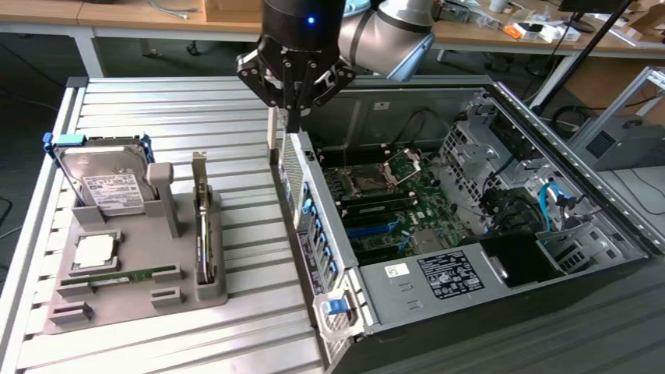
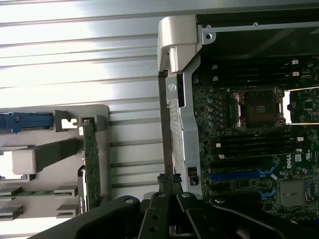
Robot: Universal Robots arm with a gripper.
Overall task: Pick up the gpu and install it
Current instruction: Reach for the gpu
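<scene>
**A:** Where's the card right now?

**B:** The gpu [image 1: 202, 226], a thin dark circuit board with a pale metal bracket strip at one end, stands on edge in a slot of the grey moulded plastic holder [image 1: 135, 300]. The silver boxy hard drive [image 1: 104, 183] sits near it. My gripper [image 1: 294, 117] is pinched shut with nothing I can see in it. It hangs over the rear wall of the open black steel computer case [image 1: 582, 195], well apart from the card.

**A:** How will it handle?

**B:** Light and stiff, I'd judge, but fragile, since the board is exposed. I'd pinch the free upper edge near the bracket, not the faces. The ribbed pale metal table [image 1: 177, 109] looks slick.
</scene>
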